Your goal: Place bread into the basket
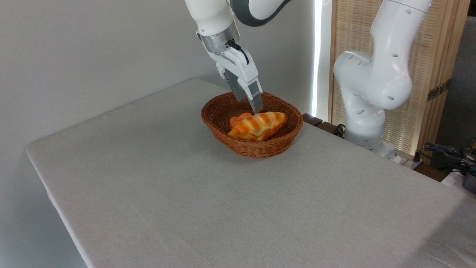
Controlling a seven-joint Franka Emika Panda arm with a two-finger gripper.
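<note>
The bread (pixel 259 126) is lying released inside the basket (pixel 252 150) at upper centre; the tool (pixel 252 105), parted and empty, is hovering above, needing only withdrawal upward.

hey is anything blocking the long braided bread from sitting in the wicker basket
Nothing visible does. The long braided cream-and-orange loaf already lies inside the reddish-brown wicker basket, partly covering a small orange bun. The gripper hangs just above it.
</note>
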